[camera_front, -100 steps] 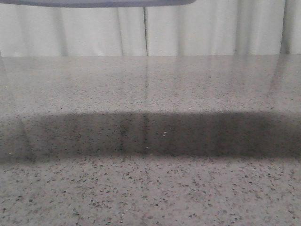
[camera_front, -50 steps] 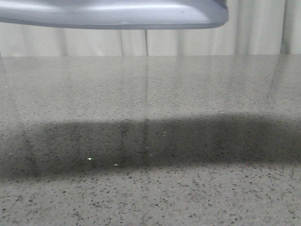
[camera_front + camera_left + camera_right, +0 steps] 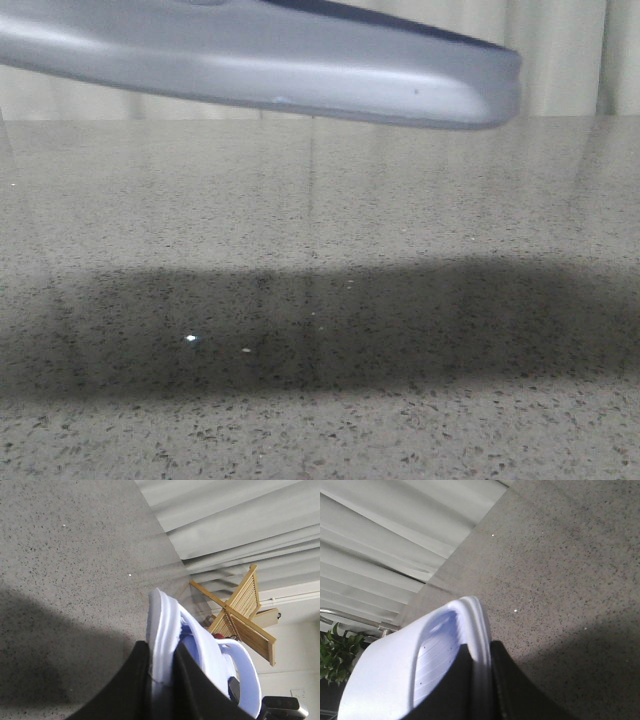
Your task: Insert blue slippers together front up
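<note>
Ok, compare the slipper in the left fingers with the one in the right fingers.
The left slipper shows its strap arching over the footbed, with a wooden rack behind it. The right slipper shows its ribbed footbed, its strap arching over it, with a plant beside it. Both are pale blue, gripped by the edge between black fingers, and held above the speckled table.

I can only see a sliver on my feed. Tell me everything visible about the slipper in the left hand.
The slipper in the left hand is pale blue-white, smooth moulded foam by its look, with a thick sole edge and a wide strap arching over the footbed. It is held on edge above the speckled grey table, not touching it. The left hand is shut on its sole rim, one dark finger on each side. The front view shows a slipper sole high above the table; which slipper it is cannot be told.
</note>
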`<state>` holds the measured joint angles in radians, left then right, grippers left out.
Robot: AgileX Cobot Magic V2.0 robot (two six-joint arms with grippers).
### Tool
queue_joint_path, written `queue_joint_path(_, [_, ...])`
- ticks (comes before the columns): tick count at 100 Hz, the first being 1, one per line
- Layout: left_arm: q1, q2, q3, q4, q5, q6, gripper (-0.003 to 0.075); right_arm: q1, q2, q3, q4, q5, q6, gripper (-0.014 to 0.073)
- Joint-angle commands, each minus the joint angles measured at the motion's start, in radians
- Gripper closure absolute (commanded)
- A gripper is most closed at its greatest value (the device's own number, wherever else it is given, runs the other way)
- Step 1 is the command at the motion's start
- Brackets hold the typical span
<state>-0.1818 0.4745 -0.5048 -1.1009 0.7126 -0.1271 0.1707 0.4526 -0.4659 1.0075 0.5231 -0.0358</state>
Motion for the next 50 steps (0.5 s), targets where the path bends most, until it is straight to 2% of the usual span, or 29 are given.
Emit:
queue_joint_path(1, [-0.009, 0.004, -0.036, -0.100, -0.001, 0.001, 0.0704, 0.003, 0.002, -0.027, 0.069, 0.014, -0.039, 0.0701])
queue_joint_path(30, [-0.049, 0.004, -0.036, -0.219, 0.022, 0.034, 0.0704, 0.003, 0.004, -0.027, 0.081, 0.065, -0.041, 0.0701])
queue_joint_path(50, [-0.050, 0.004, -0.036, -0.338, 0.023, 0.082, 0.0704, 0.003, 0.004, -0.027, 0.169, 0.055, -0.106, 0.0701])
